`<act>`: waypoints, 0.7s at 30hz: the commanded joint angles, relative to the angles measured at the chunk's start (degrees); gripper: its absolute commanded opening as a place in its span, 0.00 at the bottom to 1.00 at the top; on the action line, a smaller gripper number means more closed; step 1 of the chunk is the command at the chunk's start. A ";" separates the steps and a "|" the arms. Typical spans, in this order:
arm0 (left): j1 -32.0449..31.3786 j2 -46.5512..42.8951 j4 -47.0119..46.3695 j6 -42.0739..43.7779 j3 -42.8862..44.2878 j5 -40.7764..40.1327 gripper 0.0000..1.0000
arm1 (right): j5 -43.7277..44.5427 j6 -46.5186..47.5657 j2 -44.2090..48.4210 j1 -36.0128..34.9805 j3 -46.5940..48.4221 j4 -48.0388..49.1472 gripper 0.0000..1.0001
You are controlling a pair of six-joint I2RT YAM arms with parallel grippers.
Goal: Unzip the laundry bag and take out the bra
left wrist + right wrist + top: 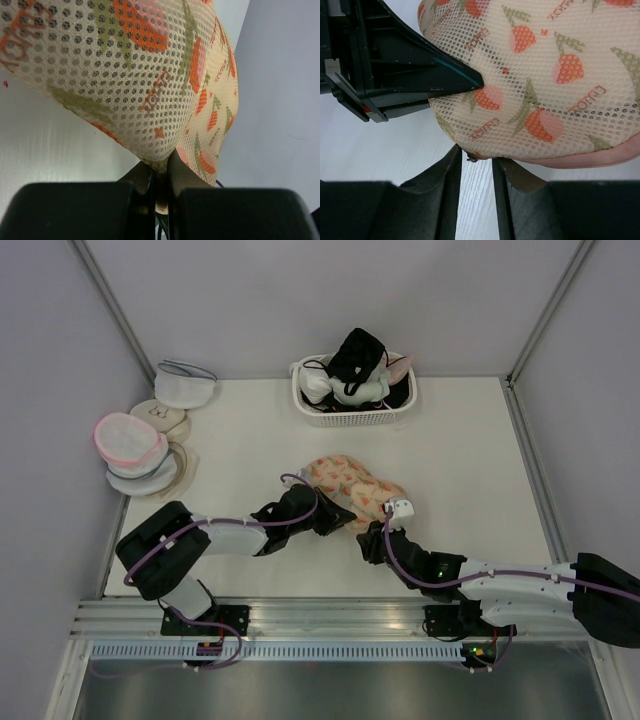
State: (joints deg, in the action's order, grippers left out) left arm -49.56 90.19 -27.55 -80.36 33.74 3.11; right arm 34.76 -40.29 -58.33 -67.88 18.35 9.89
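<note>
The left gripper [161, 167] is pinched tight on a fold of the floral mesh laundry bag [352, 480] at the middle of the table [470, 440], while the right gripper [477, 159] stands narrowly parted against the bag's peach zip edging [600, 159].

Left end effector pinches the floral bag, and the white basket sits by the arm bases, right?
No: the white basket sits at the far edge of the table, per the top external view. The left end effector does pinch the floral bag.
</note>
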 commanded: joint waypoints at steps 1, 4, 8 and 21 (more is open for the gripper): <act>-0.36 -0.19 -2.07 -4.02 0.63 1.63 0.02 | 2.41 -0.31 -1.00 -0.50 -0.15 6.10 0.34; -0.27 0.07 -2.24 -3.93 0.19 1.72 0.02 | 2.24 -0.31 -0.83 -0.42 -0.07 6.37 0.11; -0.19 0.07 -3.21 -4.19 -0.95 1.46 0.02 | 2.41 -0.66 1.62 -0.50 -0.07 3.21 0.00; 5.78 -3.62 0.21 1.34 -1.92 2.59 0.02 | -1.37 -5.41 5.77 -0.50 8.44 -26.66 0.00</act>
State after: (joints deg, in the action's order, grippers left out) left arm -47.51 88.95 -29.19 -80.90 32.53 8.64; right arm 33.10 -44.12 -52.95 -68.12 23.27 -4.54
